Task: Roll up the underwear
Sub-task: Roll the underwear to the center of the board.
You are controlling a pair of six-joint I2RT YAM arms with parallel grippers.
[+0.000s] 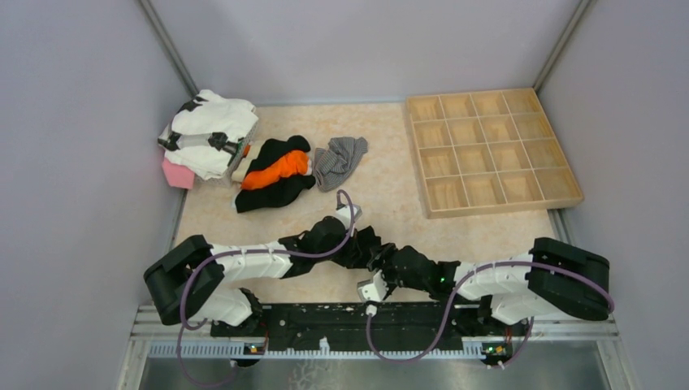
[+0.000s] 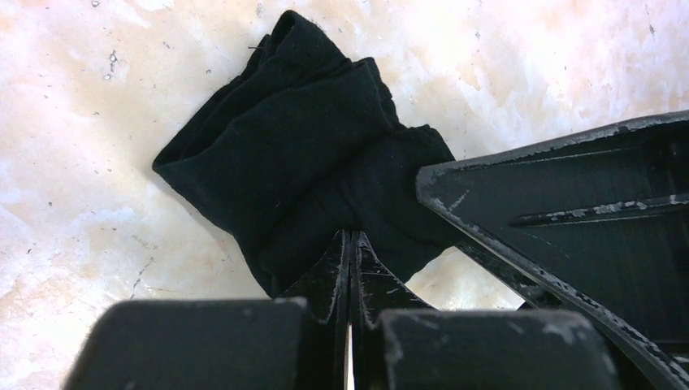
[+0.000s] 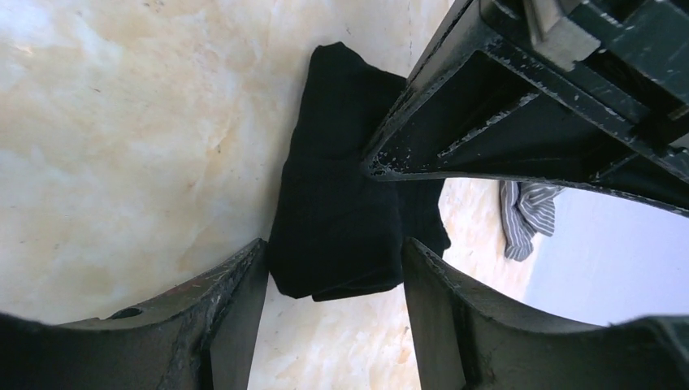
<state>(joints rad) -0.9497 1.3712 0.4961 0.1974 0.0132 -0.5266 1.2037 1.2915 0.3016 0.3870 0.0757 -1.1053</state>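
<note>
From above, one dark knot near 6 o'clock on the table [image 1: 390, 195], grey striped underwear [image 1: 340, 160] lying apart toward 12. Only from the left wrist: left gripper [image 2: 351, 244] clenched, pinching the bunched black underwear [image 2: 301, 154]. Only from the right wrist: right gripper [image 3: 335, 252] spread wide, one finger on each side of that cloth's folded end.

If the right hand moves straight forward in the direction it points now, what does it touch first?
Most likely the black underwear, which lies directly ahead, between the open fingers of the right hand. Depth is unclear, but nothing shows in front of it.
</note>
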